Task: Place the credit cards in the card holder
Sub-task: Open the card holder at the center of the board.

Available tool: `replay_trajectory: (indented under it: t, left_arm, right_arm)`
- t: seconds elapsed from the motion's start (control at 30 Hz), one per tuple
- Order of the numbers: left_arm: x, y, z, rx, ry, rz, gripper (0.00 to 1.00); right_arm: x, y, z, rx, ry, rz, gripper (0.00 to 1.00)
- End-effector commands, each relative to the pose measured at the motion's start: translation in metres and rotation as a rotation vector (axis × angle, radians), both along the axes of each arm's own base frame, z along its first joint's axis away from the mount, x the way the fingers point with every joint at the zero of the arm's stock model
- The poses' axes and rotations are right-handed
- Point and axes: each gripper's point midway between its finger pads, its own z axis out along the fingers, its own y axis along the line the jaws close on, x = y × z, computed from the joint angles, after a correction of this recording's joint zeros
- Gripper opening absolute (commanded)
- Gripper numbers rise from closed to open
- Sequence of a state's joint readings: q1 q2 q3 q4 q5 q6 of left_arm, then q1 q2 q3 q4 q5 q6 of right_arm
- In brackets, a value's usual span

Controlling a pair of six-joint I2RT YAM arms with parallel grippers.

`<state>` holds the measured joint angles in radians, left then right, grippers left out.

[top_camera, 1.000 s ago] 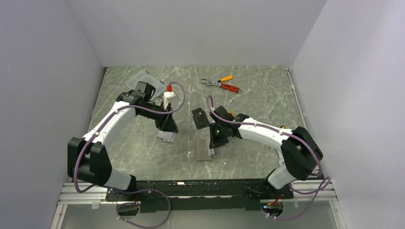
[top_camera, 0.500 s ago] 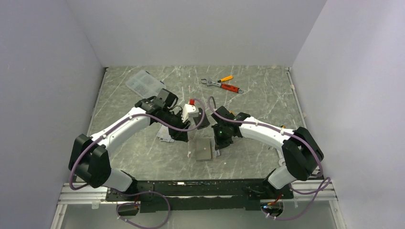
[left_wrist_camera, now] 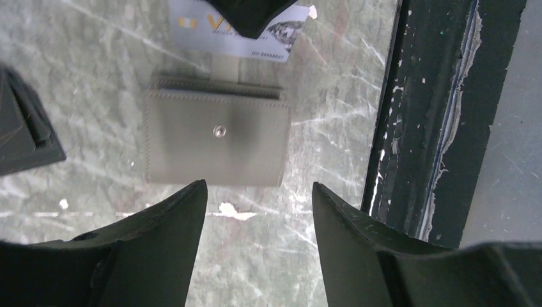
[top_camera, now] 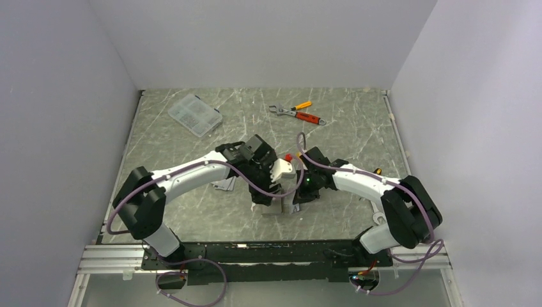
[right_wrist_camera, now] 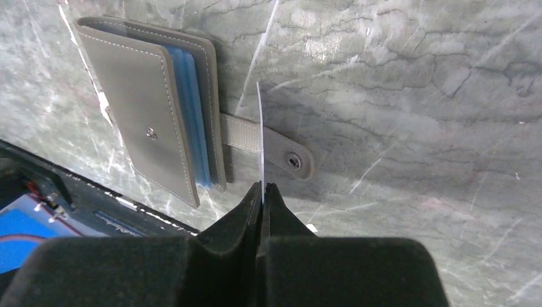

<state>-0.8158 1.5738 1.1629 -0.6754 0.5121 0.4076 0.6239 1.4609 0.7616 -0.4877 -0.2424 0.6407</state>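
Near the table's dark, scuffed edge rail (left_wrist_camera: 422, 128), the card holder (left_wrist_camera: 217, 137) lies flat on the grey marble-patterned table (top_camera: 358, 134). It is a small taupe rectangle of leather-like material with stitched borders and a metal snap stud, folded over but unsnapped. The left gripper (left_wrist_camera: 259, 192) hangs just over it, its blunt black fingers spread apart and holding nothing. From the right wrist, blue-grey lining (right_wrist_camera: 190, 115) shows between the holder's covers. Its snap tab (right_wrist_camera: 268, 146) stretches loose across the stone-look surface. The right gripper (right_wrist_camera: 262, 188) is clamped tight on a thin silvery credit card (right_wrist_camera: 260, 141), held on edge above that tab; whether card and tab touch cannot be told. The left wrist view shows the card's glossy face with gold lettering, just beyond the holder's open side. Further out, another pale flat card (top_camera: 223, 185) lies half hidden beside the left arm. Toward the back wall sit a clear plastic compartment box (top_camera: 195, 115) and an orange-handled wrench and pliers (top_camera: 299, 114), well apart from both arms.
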Motion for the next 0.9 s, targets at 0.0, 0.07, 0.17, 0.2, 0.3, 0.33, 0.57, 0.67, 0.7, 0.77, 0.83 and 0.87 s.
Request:
replay_trajectory:
  t: [0.0, 0.07, 0.17, 0.2, 0.3, 0.33, 0.57, 0.67, 0.7, 0.77, 0.83, 0.87]
  left_arm:
    - [0.003, -0.028, 0.002, -0.017, -0.066, -0.02, 0.67]
    - [-0.001, -0.034, -0.003, -0.014, -0.086, -0.031, 0.68]
    - [-0.008, -0.044, -0.008, -0.019, -0.108, -0.057, 0.7]
    - [-0.01, -0.048, -0.009, -0.018, -0.119, -0.067, 0.7]
    - [-0.014, -0.056, -0.016, -0.012, -0.146, -0.101, 0.75]
    - [-0.015, -0.058, -0.02, -0.006, -0.157, -0.115, 0.76]
    - [-0.019, -0.064, -0.047, 0.067, -0.168, -0.159, 0.8]
    - [-0.023, -0.063, -0.057, 0.091, -0.162, -0.172, 0.8]
    - [-0.023, -0.063, -0.059, 0.095, -0.169, -0.174, 0.8]
    - [-0.022, -0.063, -0.062, 0.1, -0.181, -0.174, 0.8]
    - [-0.019, -0.061, -0.065, 0.111, -0.195, -0.167, 0.8]
    - [-0.015, -0.061, -0.066, 0.115, -0.213, -0.157, 0.79]
  right_arm:
    - [-0.009, -0.007, -0.019, 0.033, 0.034, -0.038, 0.0]
    - [-0.013, -0.009, -0.024, 0.055, 0.047, -0.048, 0.0]
    - [-0.02, -0.013, -0.033, 0.073, 0.071, -0.061, 0.0]
    - [-0.021, -0.014, -0.036, 0.075, 0.076, -0.065, 0.0]
    - [-0.024, -0.016, -0.042, 0.08, 0.085, -0.072, 0.0]
    - [-0.025, -0.017, -0.044, 0.079, 0.088, -0.075, 0.0]
    - [-0.028, -0.022, -0.051, 0.073, 0.092, -0.092, 0.0]
    - [-0.03, -0.026, -0.054, 0.062, 0.089, -0.1, 0.0]
    - [-0.03, -0.027, -0.054, 0.061, 0.088, -0.102, 0.0]
    - [-0.031, -0.027, -0.056, 0.063, 0.091, -0.107, 0.0]
    - [-0.032, -0.028, -0.057, 0.064, 0.09, -0.115, 0.0]
    - [-0.033, -0.028, -0.058, 0.065, 0.092, -0.117, 0.0]
